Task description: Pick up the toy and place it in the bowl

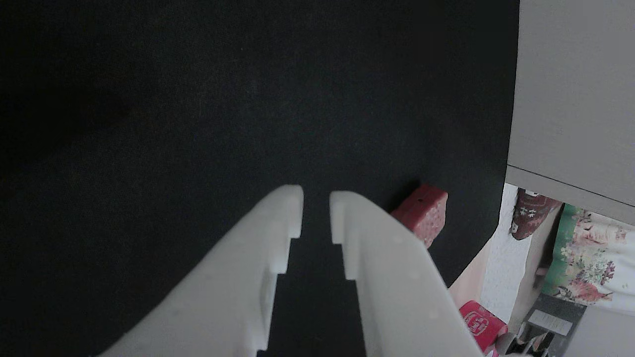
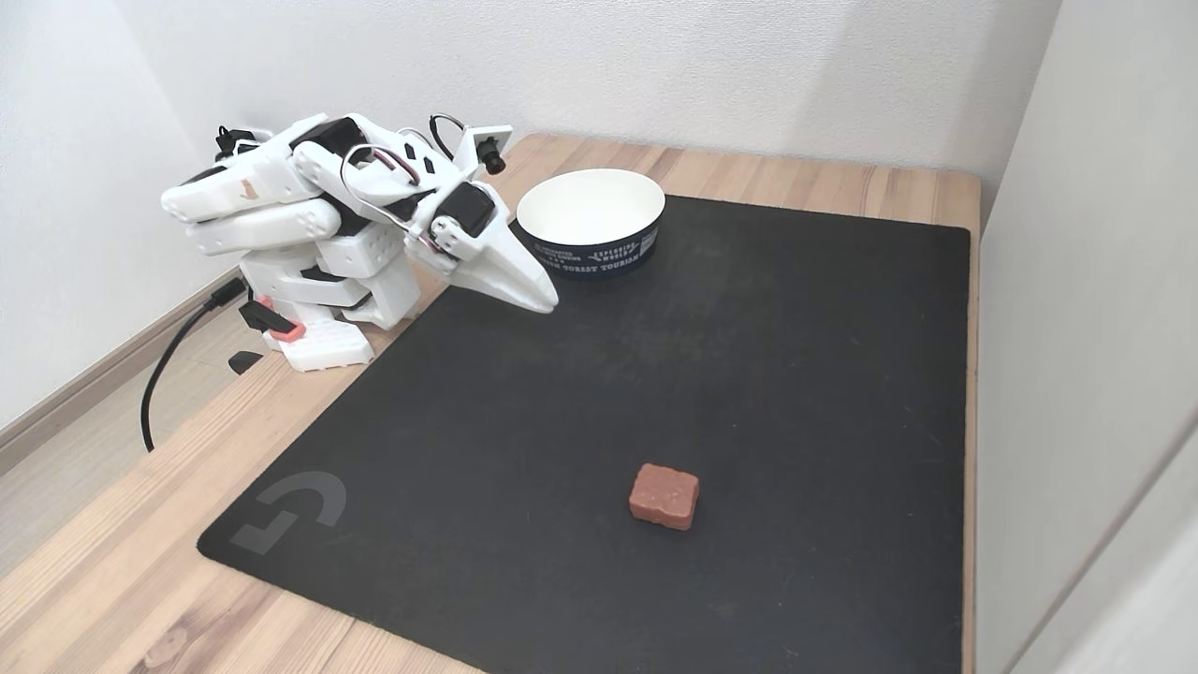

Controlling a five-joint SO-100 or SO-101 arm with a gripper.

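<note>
Mat (image 2: 580,421), black, covers most of the wooden table (image 2: 112,571), with open space between the folded white arm (image 2: 309,225) and the toy (image 2: 664,496). The bowl (image 2: 591,222) stands at the mat's far edge, just beside the fingers (image 2: 538,298). The toy, a pinkish-red speckled block with a small dark hole, lies near the mat's front edge, well apart from them. The fingers are slightly parted and hold nothing.

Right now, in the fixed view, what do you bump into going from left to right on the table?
Black cable → white robot arm → claw → bowl → toy.
</note>
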